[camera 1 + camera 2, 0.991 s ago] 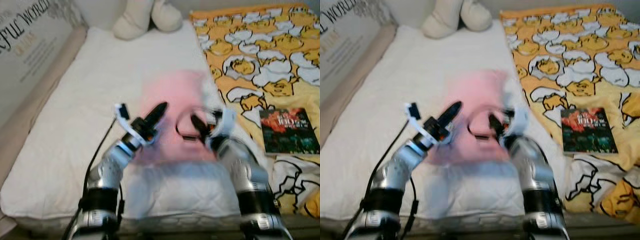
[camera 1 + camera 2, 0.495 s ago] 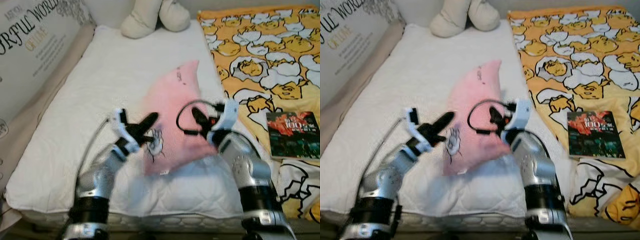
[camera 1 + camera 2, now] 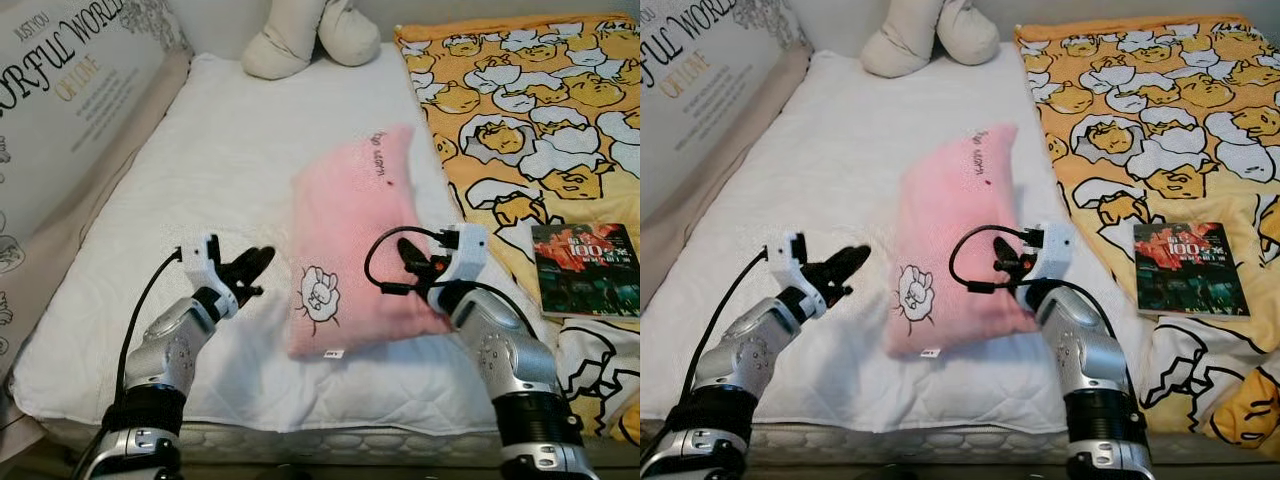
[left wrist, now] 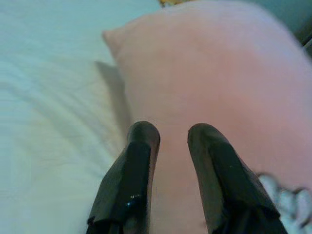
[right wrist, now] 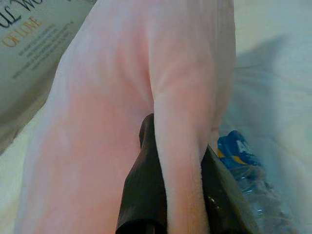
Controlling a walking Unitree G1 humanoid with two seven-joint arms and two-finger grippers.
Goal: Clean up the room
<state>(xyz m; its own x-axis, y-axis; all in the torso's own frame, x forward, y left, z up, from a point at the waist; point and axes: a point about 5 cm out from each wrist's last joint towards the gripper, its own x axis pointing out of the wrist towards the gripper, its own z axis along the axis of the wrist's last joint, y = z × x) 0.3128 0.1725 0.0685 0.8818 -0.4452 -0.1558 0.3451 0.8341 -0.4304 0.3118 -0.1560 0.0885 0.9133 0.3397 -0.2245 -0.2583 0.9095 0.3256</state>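
Note:
A pink pillow (image 3: 350,240) with a small cartoon print is held tilted over the white mattress (image 3: 200,150), its long side running away from me. My right gripper (image 3: 408,255) is at the pillow's near right edge, shut on a fold of the pink fabric (image 5: 180,146). My left gripper (image 3: 255,265) hovers low over the mattress to the pillow's left, a short way apart from it. Its fingers (image 4: 141,146) are open with nothing between them, pointing at the pillow (image 4: 214,83).
A yellow cartoon blanket (image 3: 520,100) covers the right side, with a dark book (image 3: 583,270) on it. A cream plush toy (image 3: 300,35) sits at the far end. A lettered panel (image 3: 60,110) lines the left. A clear bottle with a blue label (image 5: 239,156) lies beside the pillow.
The pillow, held up between both grippers a second ago, is now held up only at its right side. My left gripper has let go and drawn back to the left. The right one still holds it.

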